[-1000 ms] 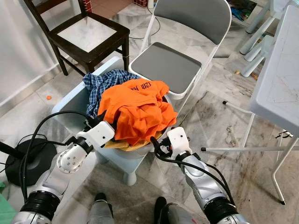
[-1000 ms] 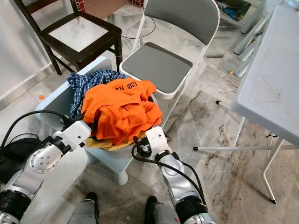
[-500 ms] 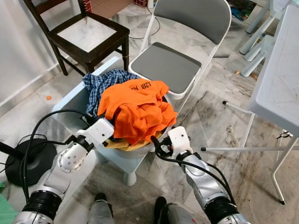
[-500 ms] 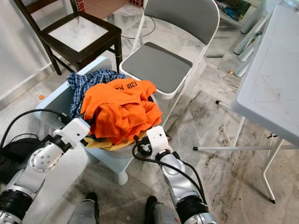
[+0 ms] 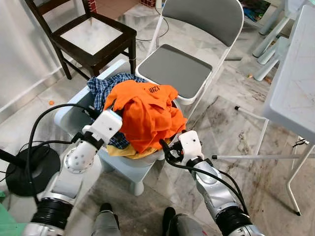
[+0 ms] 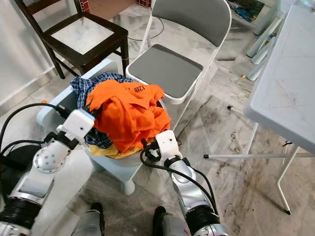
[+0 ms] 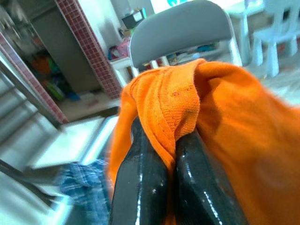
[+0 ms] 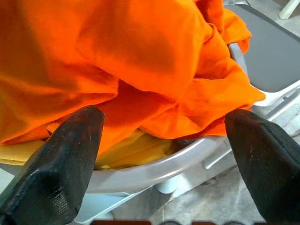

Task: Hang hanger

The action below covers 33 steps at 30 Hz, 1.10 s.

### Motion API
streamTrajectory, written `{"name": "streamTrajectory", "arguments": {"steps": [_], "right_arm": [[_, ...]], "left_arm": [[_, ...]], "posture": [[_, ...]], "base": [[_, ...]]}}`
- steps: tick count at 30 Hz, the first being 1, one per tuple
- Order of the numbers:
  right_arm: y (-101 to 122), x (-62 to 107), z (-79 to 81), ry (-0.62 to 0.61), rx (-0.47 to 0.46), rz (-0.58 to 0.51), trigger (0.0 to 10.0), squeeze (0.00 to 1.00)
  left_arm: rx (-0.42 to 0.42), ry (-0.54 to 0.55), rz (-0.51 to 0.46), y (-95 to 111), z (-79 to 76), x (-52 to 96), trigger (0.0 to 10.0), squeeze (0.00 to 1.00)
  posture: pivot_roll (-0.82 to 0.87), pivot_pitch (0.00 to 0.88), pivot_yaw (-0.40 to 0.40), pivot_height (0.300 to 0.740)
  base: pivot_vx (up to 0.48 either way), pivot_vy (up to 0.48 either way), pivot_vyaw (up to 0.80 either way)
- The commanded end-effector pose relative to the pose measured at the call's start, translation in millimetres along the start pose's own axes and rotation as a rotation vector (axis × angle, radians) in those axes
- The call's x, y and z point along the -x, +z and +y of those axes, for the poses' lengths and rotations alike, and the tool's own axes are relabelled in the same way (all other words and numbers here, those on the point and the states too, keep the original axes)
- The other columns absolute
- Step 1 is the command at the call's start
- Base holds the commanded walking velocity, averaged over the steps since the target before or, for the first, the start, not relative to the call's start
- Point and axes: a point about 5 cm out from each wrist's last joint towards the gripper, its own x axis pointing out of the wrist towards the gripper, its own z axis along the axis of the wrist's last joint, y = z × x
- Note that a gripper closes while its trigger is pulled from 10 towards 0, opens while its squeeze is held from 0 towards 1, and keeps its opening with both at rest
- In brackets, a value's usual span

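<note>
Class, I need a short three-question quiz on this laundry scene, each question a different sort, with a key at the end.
1. True or false: the left gripper has its fingers shut on a fold of the orange shirt.
2. Multiple choice: the right gripper is A) shut on the yellow cloth, B) open, beside the basket rim, C) resting on the grey folding chair.
3. Fill in: under the orange shirt, on the robot's left side of the pile, lies a blue ____ shirt.

Key: 1 true; 2 B; 3 checked.
</note>
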Motion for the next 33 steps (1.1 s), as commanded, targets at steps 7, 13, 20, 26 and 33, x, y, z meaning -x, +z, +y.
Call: {"name": "streamTrajectory", "arguments": {"steps": [7, 13, 20, 26, 33], "right_arm": [[-3.5, -0.1, 0.5, -0.002, 0.000, 0.019, 10.0, 0.00], [-5.5, 1.5, 0.2, -0.001, 0.009, 0.026, 10.0, 0.00], [-10.8, 4.6, 0.2, 0.020, 0.020, 0.047, 10.0, 0.00], [-9.9, 2.7, 1.9, 0.051, 0.031, 0.051, 10.0, 0.00], [-8.5, 1.2, 3.3, 0.075, 0.040, 0.051, 10.0, 0.00]], "left_arm": [[0.358, -0.199, -0.050, 36.7, -57.4, -39.5, 0.0, 0.00], [0.631, -0.247, -0.053, 48.3, -65.0, -37.0, 0.0, 0.00], [0.741, 0.129, 0.092, -4.1, -17.3, 15.2, 0.0, 0.00], [0.762, 0.344, 0.237, -43.2, -2.5, 61.1, 0.0, 0.00], [0.671, 0.382, 0.379, -64.1, -5.9, 83.7, 4.5, 0.00]], "posture": [[0.21, 0.259, -0.106, 0.740], [0.21, 0.262, -0.109, 0.740], [0.22, 0.273, -0.138, 0.740], [0.26, 0.282, -0.165, 0.740], [0.26, 0.287, -0.180, 0.740]], "base": [[0.000, 0.000, 0.00], [0.000, 0.000, 0.00], [0.000, 0.000, 0.00], [0.000, 0.000, 0.00], [0.000, 0.000, 0.00]]}}
